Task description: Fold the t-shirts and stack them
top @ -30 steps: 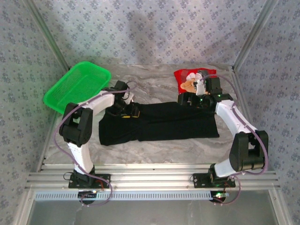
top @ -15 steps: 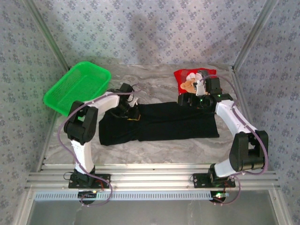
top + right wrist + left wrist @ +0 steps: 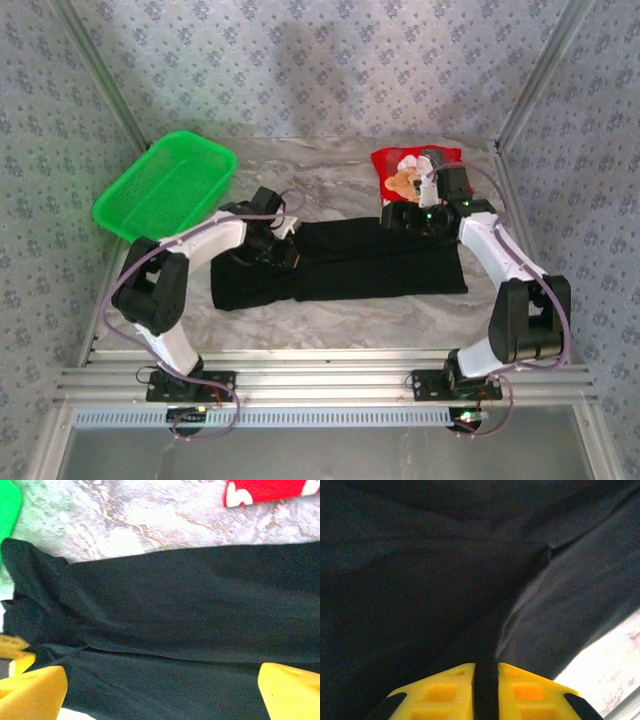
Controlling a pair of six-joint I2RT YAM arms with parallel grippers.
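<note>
The black t-shirt (image 3: 370, 265) lies folded into a long band across the middle of the table. My left gripper (image 3: 283, 250) is at its left part, and its yellow fingers (image 3: 445, 690) are shut on a ridge of the black t-shirt (image 3: 420, 580). My right gripper (image 3: 402, 216) hovers over the band's upper right edge, open wide, with its fingers (image 3: 35, 690) spread over the black t-shirt (image 3: 175, 610) and nothing between them. The red t-shirt (image 3: 400, 172) with the teddy-bear print lies folded small behind the right gripper, and its edge (image 3: 270, 490) shows in the right wrist view.
A green mesh basket (image 3: 165, 185) stands at the back left, with its corner (image 3: 7, 505) in the right wrist view. Marble tabletop (image 3: 340, 320) lies bare in front of the black shirt. Frame posts and patterned walls close in the back and sides.
The left gripper has closed on the black cloth and shifted a little to the right, with its elbow swinging lower and to the left. The right arm has stayed still.
</note>
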